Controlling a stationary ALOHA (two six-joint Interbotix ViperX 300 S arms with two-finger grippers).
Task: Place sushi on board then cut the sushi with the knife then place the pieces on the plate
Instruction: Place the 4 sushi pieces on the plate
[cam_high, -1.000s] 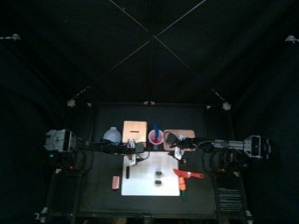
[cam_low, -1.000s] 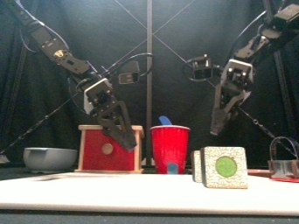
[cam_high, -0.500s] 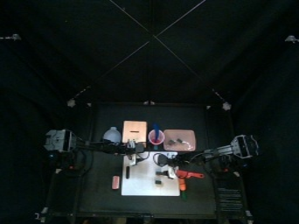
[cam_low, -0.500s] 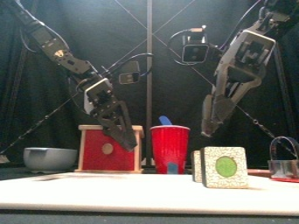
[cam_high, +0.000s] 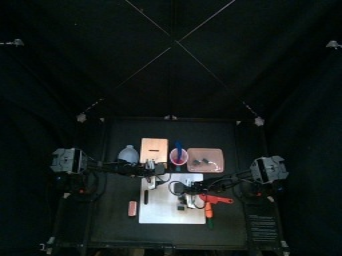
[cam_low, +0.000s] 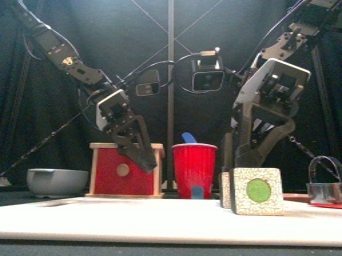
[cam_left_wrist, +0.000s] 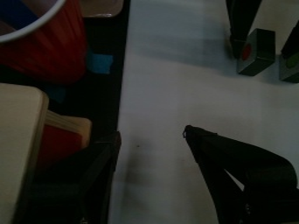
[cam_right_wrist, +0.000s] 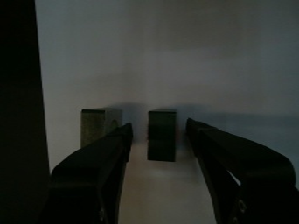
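Observation:
Two dark green sushi pieces (cam_low: 254, 190) stand side by side on the white board (cam_high: 167, 212), one with a green centre on its face, the other with a red one. My right gripper (cam_right_wrist: 158, 129) hangs open just above them, its jaws either side of one piece (cam_right_wrist: 163, 136), the other piece (cam_right_wrist: 96, 127) outside. In the front view the right gripper (cam_low: 245, 160) comes down right behind the pieces. My left gripper (cam_left_wrist: 152, 136) is open and empty over the board's back left part, in front of the wooden box (cam_low: 124, 170). A red knife (cam_high: 214, 198) lies at the board's right edge.
The red cup (cam_low: 194, 168) with a blue knife stands behind the board, the pink tray (cam_high: 205, 157) to its right. A blue-grey bowl (cam_low: 58, 180) sits far left, a metal cutter (cam_low: 325, 185) far right. A small red toy (cam_high: 132, 208) lies left of the board.
My right arm has swung in from the right and come down over the sushi pieces. The left arm has stayed where it was.

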